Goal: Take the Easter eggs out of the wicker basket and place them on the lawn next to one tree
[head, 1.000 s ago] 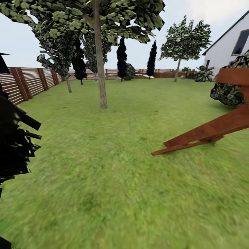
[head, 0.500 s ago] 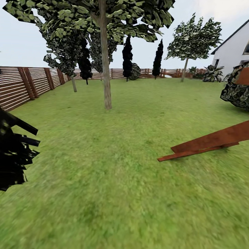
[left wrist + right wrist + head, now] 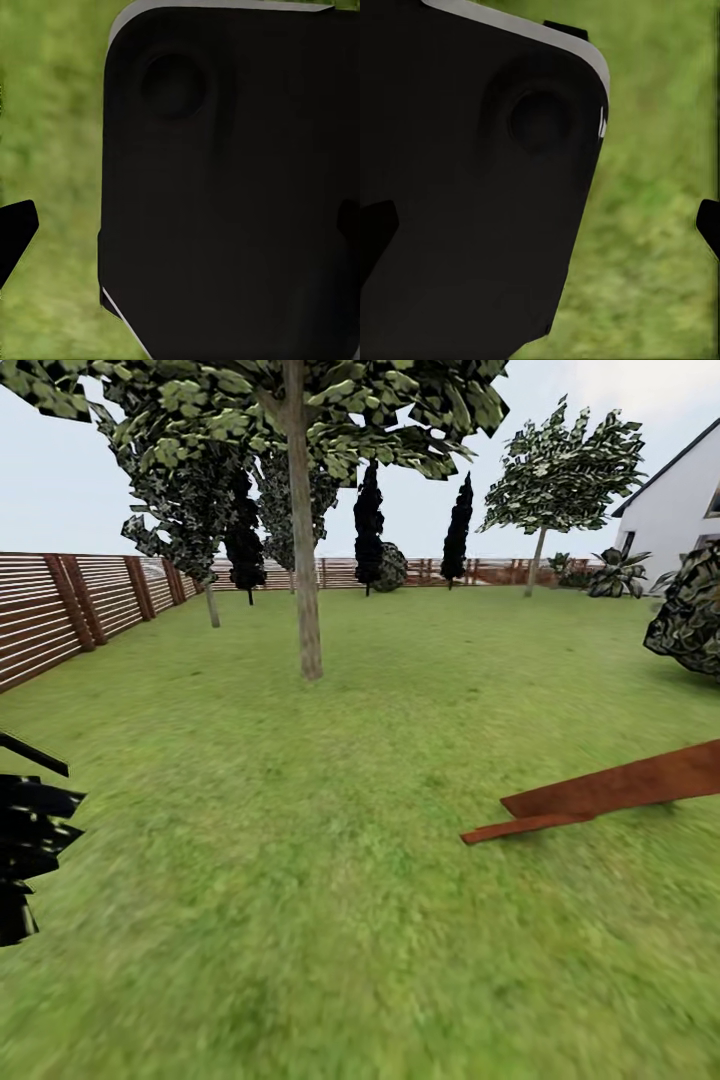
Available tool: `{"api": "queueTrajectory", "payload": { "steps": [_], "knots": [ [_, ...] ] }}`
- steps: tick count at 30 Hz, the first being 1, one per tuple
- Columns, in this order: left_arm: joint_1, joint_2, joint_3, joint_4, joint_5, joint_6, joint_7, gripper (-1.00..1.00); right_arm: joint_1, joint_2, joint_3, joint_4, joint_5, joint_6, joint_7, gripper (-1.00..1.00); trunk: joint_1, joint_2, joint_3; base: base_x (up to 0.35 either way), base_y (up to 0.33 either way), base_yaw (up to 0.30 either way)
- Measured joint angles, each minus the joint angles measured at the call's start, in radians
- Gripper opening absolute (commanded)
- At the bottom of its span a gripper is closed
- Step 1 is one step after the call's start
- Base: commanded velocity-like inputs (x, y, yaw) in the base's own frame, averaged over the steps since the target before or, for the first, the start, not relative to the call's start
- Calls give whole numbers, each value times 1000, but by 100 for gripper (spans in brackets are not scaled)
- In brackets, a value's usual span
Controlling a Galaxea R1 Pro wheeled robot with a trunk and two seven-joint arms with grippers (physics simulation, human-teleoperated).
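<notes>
**A:** whole head view has slid since a second ago, so it's the camera turning, not the garden; lawn [image 3: 330, 840] fills most of the frame, pale-trunk tree [image 3: 303, 560] upper left of centre, red plank [image 3: 610, 790] now lower at right.

**B:** basket and eggs? grippers?

**A:** none in sight yet, probably still searching; can't tell if either gripper's apart or together.

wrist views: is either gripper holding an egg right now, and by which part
Cannot be told. In both wrist views a black body blocks the space between the fingertips, with lawn beyond it. No egg is visible.
</notes>
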Motion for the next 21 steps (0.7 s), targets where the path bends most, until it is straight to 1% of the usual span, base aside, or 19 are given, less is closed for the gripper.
{"api": "queueTrajectory", "payload": {
  "steps": [11, 21],
  "knots": [
    [0, 0, 0, 0, 0, 0, 0, 100, 0, 1, 0, 0, 2, 1, 0, 100, 0, 0, -1, 326, 0, 0],
    [0, 0, 0, 0, 0, 0, 0, 100, 0, -1, 2, -1, 3, 0, 0, 100, 0, 0, -16, 326, 0, 0]
  ]
}}
